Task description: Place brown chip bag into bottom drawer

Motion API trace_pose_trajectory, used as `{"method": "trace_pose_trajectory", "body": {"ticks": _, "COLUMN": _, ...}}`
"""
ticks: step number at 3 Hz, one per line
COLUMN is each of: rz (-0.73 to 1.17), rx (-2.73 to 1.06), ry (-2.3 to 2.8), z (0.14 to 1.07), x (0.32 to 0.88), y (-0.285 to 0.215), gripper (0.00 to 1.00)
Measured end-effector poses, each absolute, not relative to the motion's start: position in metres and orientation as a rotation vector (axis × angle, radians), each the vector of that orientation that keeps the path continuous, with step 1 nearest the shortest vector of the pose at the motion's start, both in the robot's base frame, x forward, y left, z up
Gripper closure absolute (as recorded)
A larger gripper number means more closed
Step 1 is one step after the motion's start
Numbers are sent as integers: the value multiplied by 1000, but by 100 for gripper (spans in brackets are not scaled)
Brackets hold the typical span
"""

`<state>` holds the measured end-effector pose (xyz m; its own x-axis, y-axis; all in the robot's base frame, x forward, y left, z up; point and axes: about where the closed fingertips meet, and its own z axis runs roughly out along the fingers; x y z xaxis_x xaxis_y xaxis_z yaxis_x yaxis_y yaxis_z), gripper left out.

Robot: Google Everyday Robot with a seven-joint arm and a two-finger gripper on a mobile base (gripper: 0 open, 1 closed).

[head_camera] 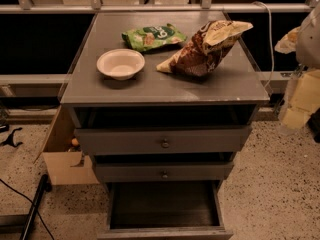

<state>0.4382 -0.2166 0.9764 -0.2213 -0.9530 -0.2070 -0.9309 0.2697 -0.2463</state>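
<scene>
Gripper (299,101) hangs at right edge, apart from brown chip bag (205,51).

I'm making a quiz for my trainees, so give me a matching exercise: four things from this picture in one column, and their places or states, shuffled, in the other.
Things
1. crinkly dark-brown chip bag
2. round white bowl
3. grey bottom drawer
4. pale gripper

Places or states
A. pulled open, dark inside
B. at the view's right edge, off to the side of the grey cabinet
C. upright on the left of the cabinet top
D. propped at a tilt on the right of the cabinet top

Pairs: 1-D, 2-C, 3-A, 4-B
</scene>
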Motion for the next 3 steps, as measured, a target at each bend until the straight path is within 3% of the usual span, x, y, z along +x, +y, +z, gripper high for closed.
{"method": "trace_pose_trajectory", "body": {"ticks": 3, "rz": -94, "rx": -1808, "ry": 1928, "z": 980, "x": 487, "y": -202, "gripper": 0}}
